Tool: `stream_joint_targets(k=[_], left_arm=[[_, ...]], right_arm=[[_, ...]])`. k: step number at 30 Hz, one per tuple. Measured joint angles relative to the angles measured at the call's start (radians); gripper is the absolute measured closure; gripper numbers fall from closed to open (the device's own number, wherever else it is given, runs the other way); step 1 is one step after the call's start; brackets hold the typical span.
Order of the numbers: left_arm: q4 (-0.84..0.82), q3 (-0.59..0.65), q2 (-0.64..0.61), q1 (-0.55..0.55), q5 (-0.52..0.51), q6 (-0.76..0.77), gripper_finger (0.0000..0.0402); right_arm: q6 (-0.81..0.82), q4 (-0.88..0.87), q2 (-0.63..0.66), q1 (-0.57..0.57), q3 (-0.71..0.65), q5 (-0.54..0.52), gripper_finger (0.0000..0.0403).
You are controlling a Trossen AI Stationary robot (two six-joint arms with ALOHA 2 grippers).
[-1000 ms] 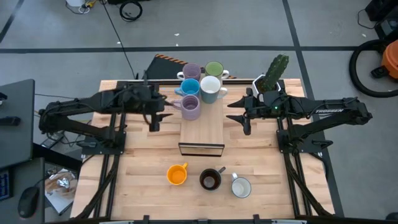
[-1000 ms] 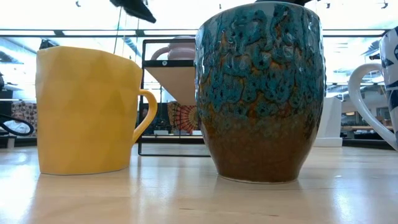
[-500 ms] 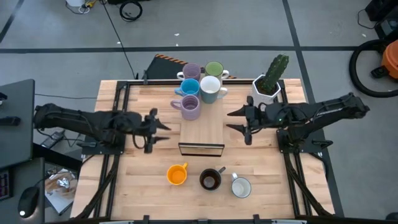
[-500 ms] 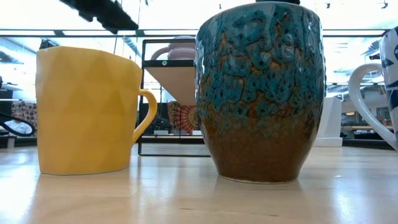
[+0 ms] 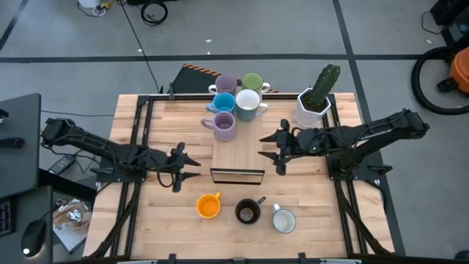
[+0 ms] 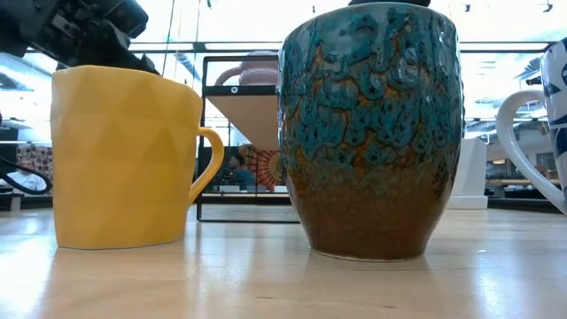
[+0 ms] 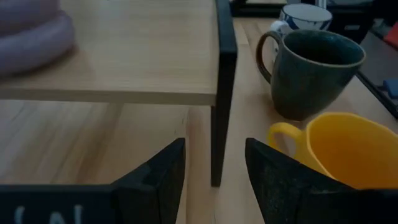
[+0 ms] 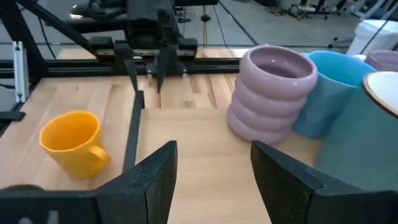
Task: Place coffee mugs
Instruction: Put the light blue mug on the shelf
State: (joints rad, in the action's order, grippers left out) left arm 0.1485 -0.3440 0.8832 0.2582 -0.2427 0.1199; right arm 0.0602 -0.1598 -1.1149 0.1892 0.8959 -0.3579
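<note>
Both arms reach for the next mugs, five already on the wooden riser.

The left end effector (image 5: 179, 167), fingers spread and empty, sits low beside the riser (image 5: 238, 155), aimed toward the orange mug (image 5: 209, 205) on the bench (image 5: 146, 220). The right end effector (image 5: 277, 146), also spread and empty, hovers at the riser's other side. Next, probably, a descent onto the orange mug, black mug (image 5: 248, 211) or white mug (image 5: 283, 220).
</note>
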Motion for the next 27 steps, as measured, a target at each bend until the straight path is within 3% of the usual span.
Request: stream_joint_targets(k=[15, 24, 27], left_arm=[[0.156, 0.091, 0.0, 0.004, -0.024, 0.135, 0.0228], [0.184, 0.091, 0.0, 0.004, -0.029, 0.126, 0.0228], [0.202, 0.091, 0.0, 0.004, -0.091, 0.079, 0.0228]], right_arm=[[-0.005, 0.178, -0.19, 0.008, 0.0, 0.011, 0.0193], [-0.021, 0.208, -0.209, 0.004, 0.0, 0.013, 0.0193], [-0.058, 0.229, -0.209, -0.01, 0.0, 0.018, 0.0193]])
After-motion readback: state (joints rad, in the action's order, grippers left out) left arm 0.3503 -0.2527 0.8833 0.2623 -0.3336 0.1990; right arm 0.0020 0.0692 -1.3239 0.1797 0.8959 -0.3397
